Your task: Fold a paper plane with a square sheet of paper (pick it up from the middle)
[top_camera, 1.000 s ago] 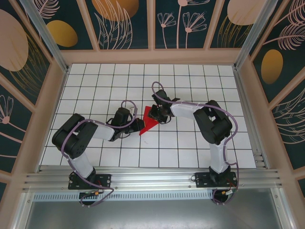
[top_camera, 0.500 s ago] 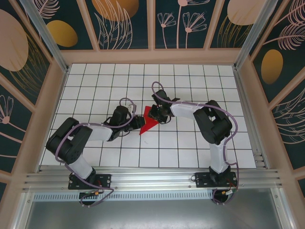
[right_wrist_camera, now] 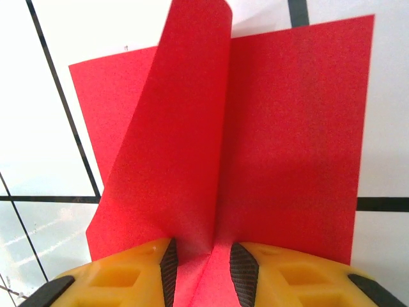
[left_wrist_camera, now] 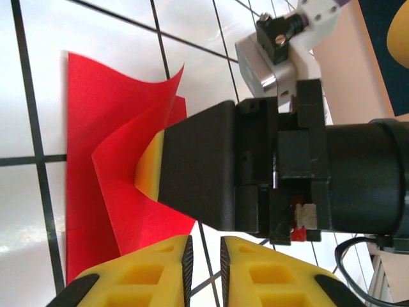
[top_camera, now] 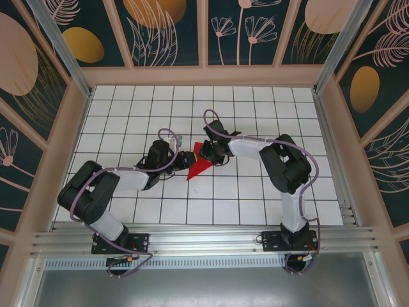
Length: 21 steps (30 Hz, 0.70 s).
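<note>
Over the white gridded table [top_camera: 268, 109] and both arms have met in the middle, right over the red paper [top_camera: 199, 169]. It lies flat on the tiles at the centre, a wedge with its point toward the near edge. The wide far end is tucked under the two wrists, so its outline there is hard to read from above.

The left gripper [top_camera: 186, 159] sits at the paper's left edge. On its own camera the left gripper [left_wrist_camera: 203, 252] has its yellow fingers just ajar. There's a thin slit between them, nothing in it, and the fingers are cut off by the bottom of the picture. Ahead of it, one black finger [left_wrist_camera: 198, 166] of the other arm comes down onto the paper [left_wrist_camera: 96, 115], and its yellow tip is half buried in a raised flap. Its partner finger is hidden behind it.

The right gripper [top_camera: 209, 153] is low over the wide end. Its own camera shows the right gripper [right_wrist_camera: 201, 263] with fingers parted, straddling the centre crease rather than clamping it. The paper [right_wrist_camera: 294, 128] lies flat on the right. The left flap stands up and curls over at the top, hiding whatever is beneath it. Whether the tips press the sheet down, I can't tell.
</note>
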Each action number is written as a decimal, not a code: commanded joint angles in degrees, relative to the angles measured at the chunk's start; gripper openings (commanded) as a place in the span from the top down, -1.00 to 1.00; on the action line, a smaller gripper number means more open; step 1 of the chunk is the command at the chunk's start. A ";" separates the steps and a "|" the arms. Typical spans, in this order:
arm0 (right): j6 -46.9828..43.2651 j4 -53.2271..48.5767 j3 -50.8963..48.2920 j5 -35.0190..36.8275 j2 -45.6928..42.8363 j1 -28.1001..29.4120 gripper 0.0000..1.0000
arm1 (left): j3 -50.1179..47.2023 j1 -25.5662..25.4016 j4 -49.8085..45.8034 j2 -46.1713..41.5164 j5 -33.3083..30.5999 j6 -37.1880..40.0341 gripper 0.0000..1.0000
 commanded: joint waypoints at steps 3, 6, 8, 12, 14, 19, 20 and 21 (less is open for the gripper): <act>0.64 -7.31 -4.18 6.49 9.36 -0.18 0.29 | -0.81 0.18 2.27 2.72 4.22 -0.78 0.65; 0.70 -7.23 -4.21 6.32 9.36 -0.18 0.29 | -0.91 0.22 2.98 4.12 5.47 -1.28 0.66; 0.71 -7.18 -4.27 6.24 9.35 -0.19 0.29 | -0.48 0.19 2.26 4.75 5.11 -1.18 0.65; 0.69 -7.28 -4.27 6.23 9.35 -0.25 0.29 | 0.98 0.18 -0.57 7.02 4.29 -0.74 0.65; 0.66 -7.32 -4.32 6.23 9.37 -0.27 0.29 | 1.47 0.20 -2.39 7.25 2.79 -0.30 0.65; 0.55 -7.31 -4.35 6.32 9.35 -0.25 0.29 | 2.26 0.18 -6.96 7.07 -1.46 1.37 0.66; 0.58 -7.32 -4.27 6.30 9.35 -0.27 0.29 | 2.35 0.18 -7.27 7.19 -1.90 1.48 0.67; 0.59 -7.31 -4.32 6.28 9.34 -0.27 0.29 | 2.36 0.18 -7.60 7.25 -2.20 1.59 0.68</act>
